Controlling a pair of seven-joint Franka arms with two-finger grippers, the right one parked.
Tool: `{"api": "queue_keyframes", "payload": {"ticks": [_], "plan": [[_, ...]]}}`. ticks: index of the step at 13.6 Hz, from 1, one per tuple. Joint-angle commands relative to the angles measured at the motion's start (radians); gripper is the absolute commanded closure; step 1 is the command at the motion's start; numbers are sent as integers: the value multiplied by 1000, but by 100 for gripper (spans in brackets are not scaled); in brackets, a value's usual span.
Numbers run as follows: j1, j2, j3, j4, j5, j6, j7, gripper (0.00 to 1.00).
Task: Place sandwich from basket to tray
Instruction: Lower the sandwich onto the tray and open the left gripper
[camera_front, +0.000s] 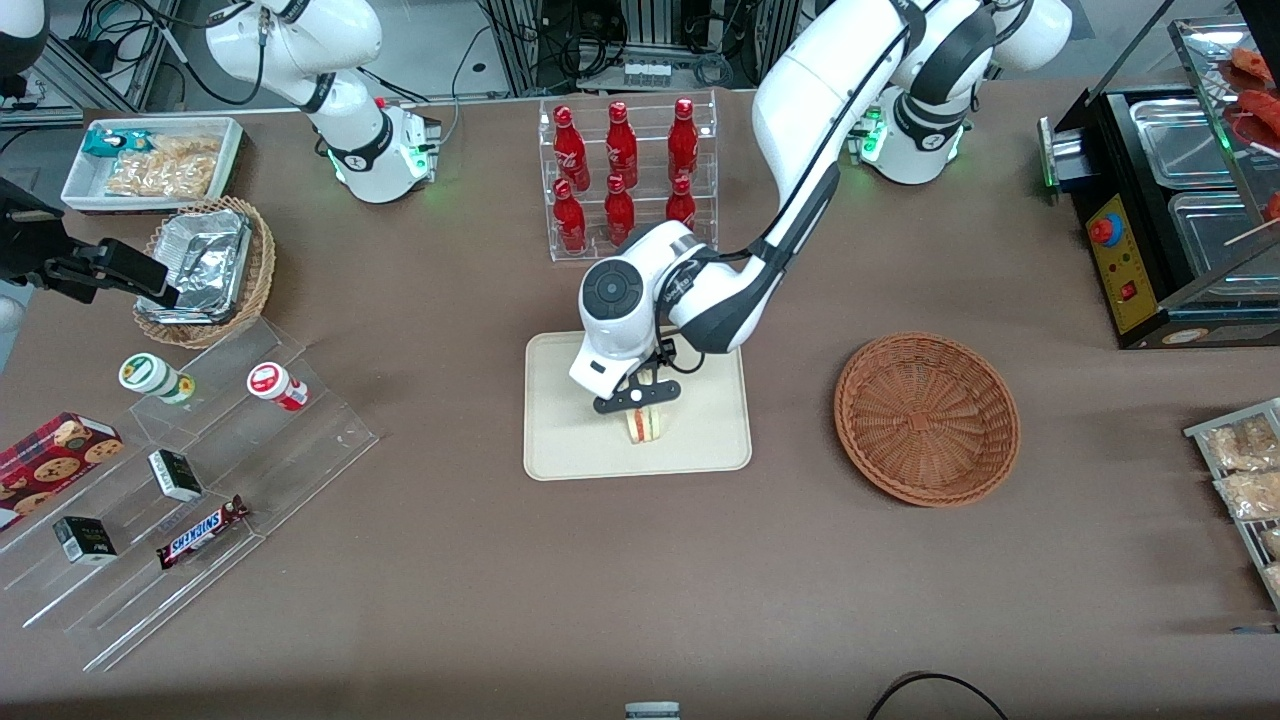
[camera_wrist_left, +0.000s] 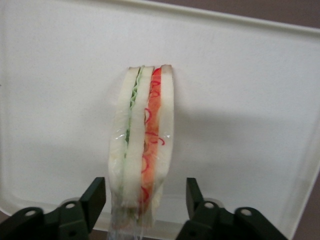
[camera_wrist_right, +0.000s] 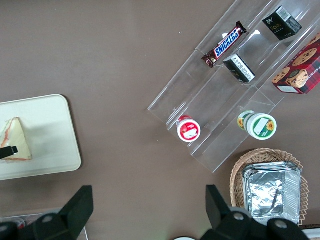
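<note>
The sandwich (camera_front: 645, 424) (camera_wrist_left: 142, 145) (camera_wrist_right: 15, 140) stands on its edge on the cream tray (camera_front: 570, 440) (camera_wrist_left: 250, 100) (camera_wrist_right: 50, 130), around the middle of the tray, its red and green filling showing. My left gripper (camera_front: 640, 402) (camera_wrist_left: 145, 189) hangs just above it, open. Its black fingers (camera_wrist_left: 95, 197) straddle the wedge with a visible gap on each side. The reddish-brown wicker basket (camera_front: 927, 418) lies empty beside the tray, toward the working arm's end of the table.
A clear rack of red bottles (camera_front: 625, 170) stands farther from the camera than the tray. A stepped acrylic shelf with snacks (camera_front: 190, 470), a foil-lined basket (camera_front: 205, 270) and a white bin (camera_front: 150, 165) sit toward the parked arm's end. A food warmer (camera_front: 1170, 210) stands at the working arm's end.
</note>
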Motion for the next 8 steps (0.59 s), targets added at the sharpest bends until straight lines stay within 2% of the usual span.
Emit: {"api": "queue_keyframes", "payload": {"ticks": [1,8], "plan": [[1,-106,10,-20,-8,-47,-10,0],[57,-278,15,-50,-3,-283,-11,0]]}}
